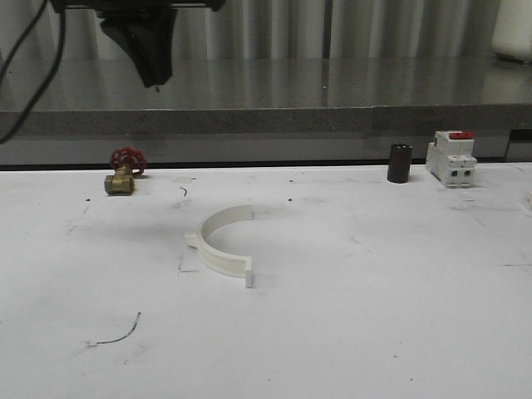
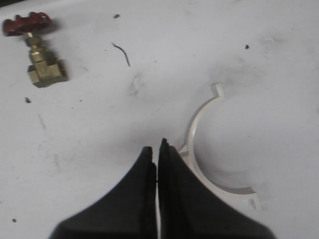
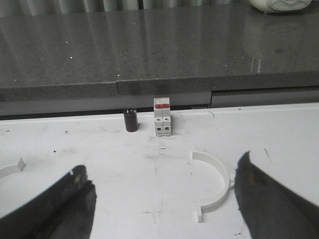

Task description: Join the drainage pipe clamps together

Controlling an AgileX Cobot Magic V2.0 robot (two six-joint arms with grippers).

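White clamp (image 1: 221,243), red-handled brass valve (image 1: 123,171)

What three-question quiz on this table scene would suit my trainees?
1. Fill in: the brass valve has a ___ handwheel.
2. True or false: the left gripper is shut, high above the table and not holding the white plastic semicircular half-ring.
3. Which stands nearest the white circuit breaker with red top? A: brass valve. B: small black cylinder. C: half-ring.
Key: 1 red; 2 true; 3 B.
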